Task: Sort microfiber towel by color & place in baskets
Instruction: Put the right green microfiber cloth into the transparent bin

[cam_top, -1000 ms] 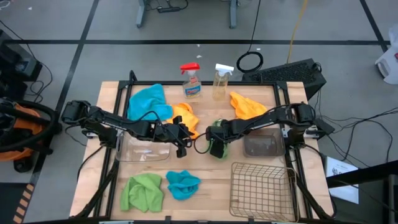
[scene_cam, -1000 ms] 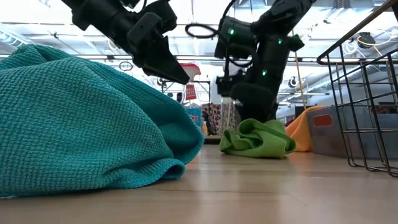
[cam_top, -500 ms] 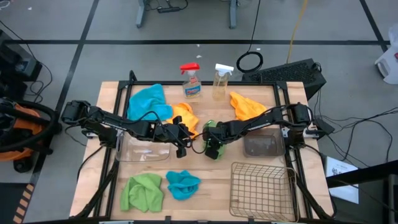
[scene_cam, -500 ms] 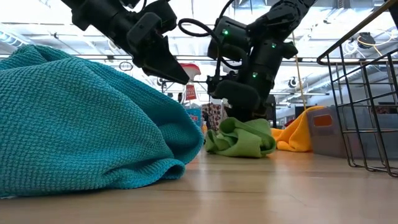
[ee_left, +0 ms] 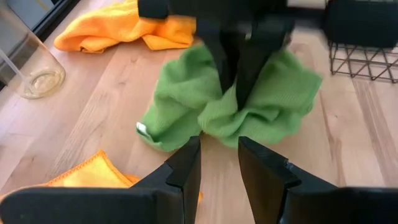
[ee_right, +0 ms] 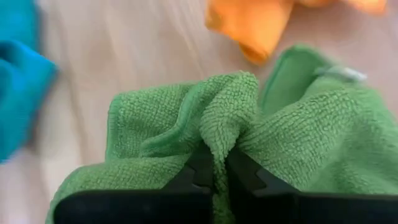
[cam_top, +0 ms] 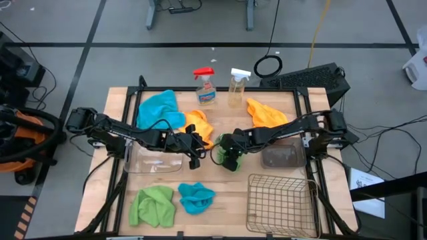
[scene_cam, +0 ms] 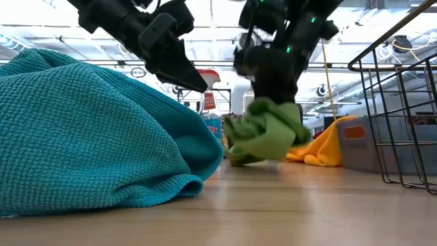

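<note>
At the table's middle my right gripper [cam_top: 227, 152] is shut on a bright green towel [scene_cam: 263, 133], which bunches and hangs below it. My left gripper [cam_top: 198, 150] hovers just left of it, fingers slightly open [ee_left: 219, 155] and holding nothing. A turquoise towel [cam_top: 160, 109] and an orange one [cam_top: 197, 123] lie at the far left. Another orange towel [cam_top: 265, 113] lies at the far right. A green towel [cam_top: 152, 205] and a turquoise one [cam_top: 196, 197] lie near left. The baskets are a clear tub [cam_top: 155, 161], a dark grey bin [cam_top: 283, 157] and a wire basket [cam_top: 280, 203]. My right gripper pinches a raised fold [ee_right: 217, 146] in the middle of the green towel between its two fingers [ee_left: 236, 74]. The fingers come steeply from above. The cloth droops on both sides of the fingers. Its lowest folds [scene_cam: 239, 158] touch the table.
Two spray bottles [cam_top: 205, 85] [cam_top: 238, 87] stand at the table's far edge. The wire basket fills the near right corner and the grey bin stands right of the held towel. Bare wood shows in front of the two grippers.
My right gripper has taken hold of the green towel and risen, drifting a little toward the table's left. The towel lay crumpled on the table. Now its middle is drawn up into a bunch and its sides hang down.
</note>
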Motion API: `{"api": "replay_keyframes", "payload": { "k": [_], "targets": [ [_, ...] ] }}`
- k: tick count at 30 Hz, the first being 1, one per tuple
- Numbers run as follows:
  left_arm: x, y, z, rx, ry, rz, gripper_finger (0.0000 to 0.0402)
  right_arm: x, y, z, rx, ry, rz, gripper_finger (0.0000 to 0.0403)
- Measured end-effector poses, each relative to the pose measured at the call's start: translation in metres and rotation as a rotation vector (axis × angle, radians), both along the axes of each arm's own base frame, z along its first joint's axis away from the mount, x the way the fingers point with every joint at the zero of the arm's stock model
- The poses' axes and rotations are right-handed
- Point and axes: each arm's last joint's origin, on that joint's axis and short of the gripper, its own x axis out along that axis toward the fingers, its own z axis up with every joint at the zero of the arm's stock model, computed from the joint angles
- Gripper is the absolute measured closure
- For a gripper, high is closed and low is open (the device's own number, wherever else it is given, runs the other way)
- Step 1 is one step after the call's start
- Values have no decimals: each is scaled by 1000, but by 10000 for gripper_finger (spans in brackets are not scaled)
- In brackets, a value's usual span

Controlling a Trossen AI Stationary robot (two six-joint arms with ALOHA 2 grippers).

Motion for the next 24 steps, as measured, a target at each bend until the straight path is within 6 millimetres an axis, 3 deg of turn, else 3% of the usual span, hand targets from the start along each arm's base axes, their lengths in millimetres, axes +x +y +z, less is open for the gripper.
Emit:
{"api": "replay_keyframes", "payload": {
  "k": [7, 16, 24],
  "targets": [
    [-1, -5, 0, 3, 0, -18, 288, -15, 17, 39, -32, -113, 32, 402],
    [3, -14, 7, -15, -80, -55, 288, -51, 46, 88, -98, -247, 79, 402],
    [7, -29, 20, -51, -234, -120, 288, -81, 85, 109, -223, -338, 96, 403]
  ]
}}
